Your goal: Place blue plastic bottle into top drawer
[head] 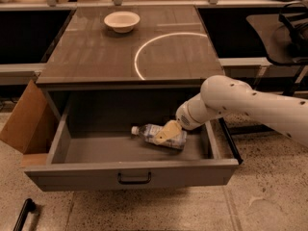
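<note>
The blue plastic bottle (148, 132), clear with a white cap and a pale label, lies on its side on the floor of the open top drawer (130, 173), cap pointing left. The drawer is grey, pulled fully out, with a small dark handle (134, 178) on its front panel. My gripper (166, 131) reaches down into the drawer from the right, on the end of the white arm (231, 102), and sits right over the middle of the bottle, covering part of its label.
A cream bowl (121, 20) stands at the back of the tabletop (96, 57), which bears a white circle mark (144, 47). A brown cardboard flap (26, 121) leans by the drawer's left side. A dark chair (288, 28) is at the right; a black bar (24, 213) lies on the floor.
</note>
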Tool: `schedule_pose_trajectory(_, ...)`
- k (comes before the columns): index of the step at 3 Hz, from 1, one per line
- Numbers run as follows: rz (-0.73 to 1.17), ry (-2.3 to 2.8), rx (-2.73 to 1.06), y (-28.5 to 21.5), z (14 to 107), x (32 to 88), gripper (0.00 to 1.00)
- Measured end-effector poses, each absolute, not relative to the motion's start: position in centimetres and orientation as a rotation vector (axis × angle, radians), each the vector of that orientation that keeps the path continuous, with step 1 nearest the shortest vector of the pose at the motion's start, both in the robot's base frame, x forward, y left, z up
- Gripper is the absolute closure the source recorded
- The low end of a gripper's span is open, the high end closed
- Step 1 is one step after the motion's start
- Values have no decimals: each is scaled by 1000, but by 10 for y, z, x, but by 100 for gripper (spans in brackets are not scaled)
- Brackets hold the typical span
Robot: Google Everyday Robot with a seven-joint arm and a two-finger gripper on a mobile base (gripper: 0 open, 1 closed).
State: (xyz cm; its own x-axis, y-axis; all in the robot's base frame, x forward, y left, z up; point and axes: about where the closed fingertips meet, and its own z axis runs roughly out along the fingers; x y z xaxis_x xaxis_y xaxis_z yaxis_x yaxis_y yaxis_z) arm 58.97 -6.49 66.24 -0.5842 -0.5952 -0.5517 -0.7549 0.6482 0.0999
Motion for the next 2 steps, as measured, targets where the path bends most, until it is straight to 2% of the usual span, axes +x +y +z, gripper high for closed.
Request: schedule_pose_trajectory(2,446,2323,-961,-103,722,565,0)
